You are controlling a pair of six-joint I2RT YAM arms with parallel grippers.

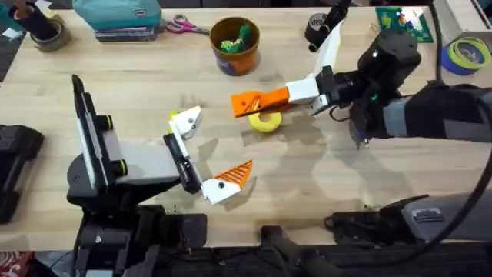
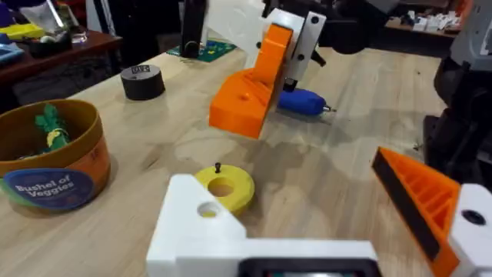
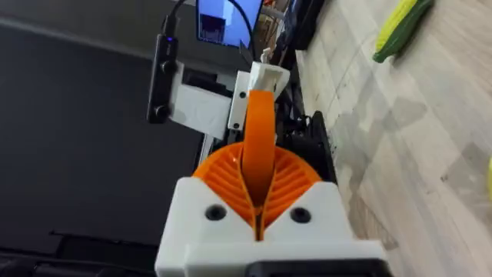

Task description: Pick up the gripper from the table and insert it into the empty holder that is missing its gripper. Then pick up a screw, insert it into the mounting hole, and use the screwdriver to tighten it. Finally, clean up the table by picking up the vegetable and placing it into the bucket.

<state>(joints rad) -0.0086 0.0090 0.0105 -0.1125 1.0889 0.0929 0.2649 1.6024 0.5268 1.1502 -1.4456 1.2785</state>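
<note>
Stage: first step, mid-way. Insertion, screw, tightening and clean-up are all remaining, by my judgement.

- Nearest the bases, the left gripper [image 1: 209, 150] is held well above the table with its fingers spread wide apart, holding nothing. One finger is carrying its orange tip [image 1: 237, 174]. The other is showing as the holder [image 1: 187, 121], bare white, with its mounting hole [image 2: 207, 209] sitting open.
- Past that, the right gripper [image 3: 257, 196] is reaching in from the right, its ribbed pads [image 3: 288, 181] pressing together on the gripper [image 1: 244, 103]. That part is hanging off the table, well apart from the holder and not yet seated.
- Under the held part, a yellow ring [image 2: 224, 187] is lying on the table, with what looks like a screw [image 2: 217, 167] standing at its edge.
- The screwdriver [image 2: 304, 101] is lying on the table just behind the held part, untouched.
- A yellow-green vegetable [image 3: 398, 29] is lying on the table, not in the bucket.
- Farthest, the bucket [image 1: 234, 45] is standing upright with green and yellow pieces inside.
</note>
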